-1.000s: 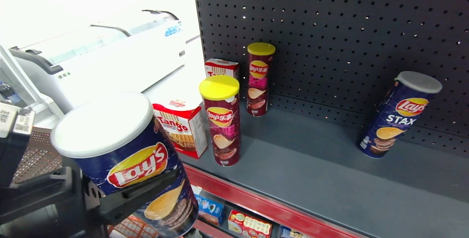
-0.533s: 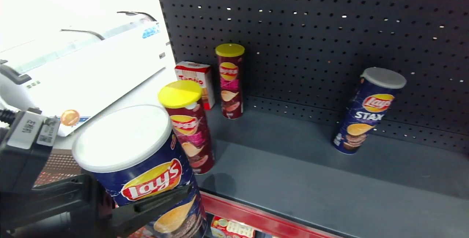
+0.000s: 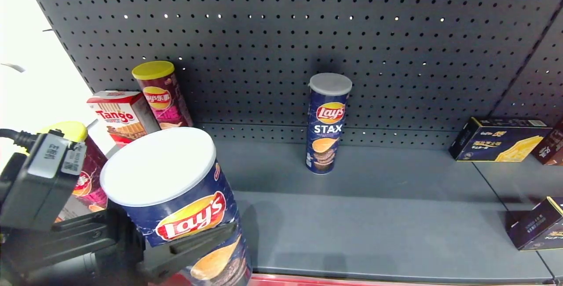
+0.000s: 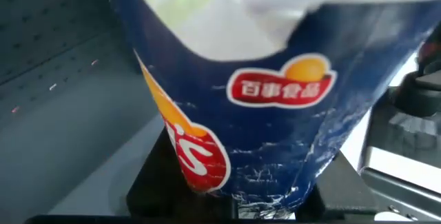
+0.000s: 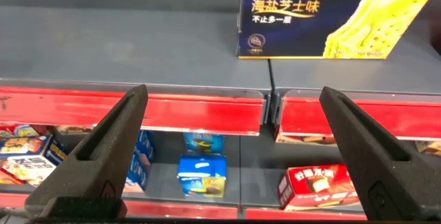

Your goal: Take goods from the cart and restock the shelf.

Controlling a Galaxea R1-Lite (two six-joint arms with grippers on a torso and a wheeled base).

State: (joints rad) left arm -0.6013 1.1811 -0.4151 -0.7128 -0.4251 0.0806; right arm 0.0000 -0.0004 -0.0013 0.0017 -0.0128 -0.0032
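Before the grey shelf, left jaws clamp a chip can, base cropped.

Head camera looks down on shelf and can; left wrist camera views that can close up.

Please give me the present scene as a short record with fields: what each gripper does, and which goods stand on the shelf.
left gripper: shut on the held blue can
held blue can: white lid, slightly tilted, at the shelf's front left
right gripper: open, empty, facing the red shelf edge
shelf: grey, pegboard back
back middle: standing blue can, upright
back left: maroon can with yellow lid, wafer box beside it
back right: dark blue box
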